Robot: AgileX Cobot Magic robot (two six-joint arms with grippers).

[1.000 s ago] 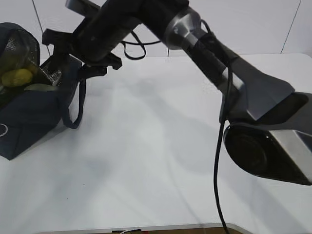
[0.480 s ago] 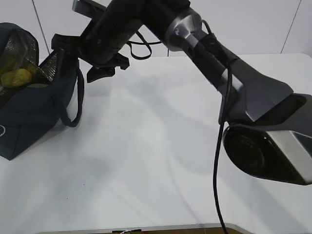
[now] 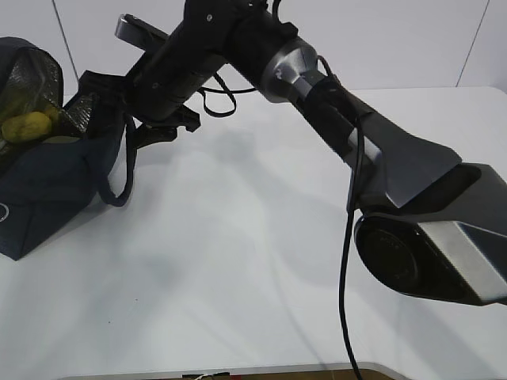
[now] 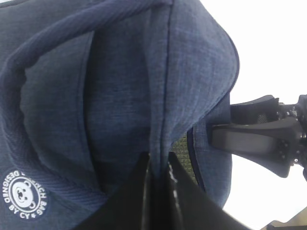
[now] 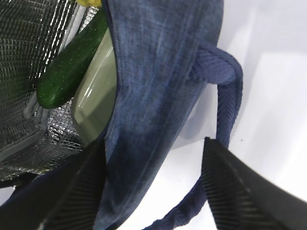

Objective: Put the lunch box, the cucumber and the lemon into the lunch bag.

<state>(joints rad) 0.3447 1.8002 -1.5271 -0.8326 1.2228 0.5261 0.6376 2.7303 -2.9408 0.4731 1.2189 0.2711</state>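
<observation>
Since the earlier frame, the right gripper [image 3: 146, 127] has moved a little lower and nearer to the lunch bag [image 3: 55, 186], and the right arm [image 3: 317, 87] has shifted slightly to the left. Its jaws stand apart, one inside the opening and one outside, with the bag's wall between them; I cannot tell if they press it. The left gripper [image 4: 158, 191] has its jaws together, pinching the navy fabric of the bag. Inside the foil lining, the cucumber [image 5: 72, 60] lies against the sage-green lid of the lunch box [image 5: 96, 91]. The lemon [image 3: 28, 127] sits in the open bag too. One handle [image 5: 225, 110] hangs down outside, over the white table [image 3: 238, 261].
</observation>
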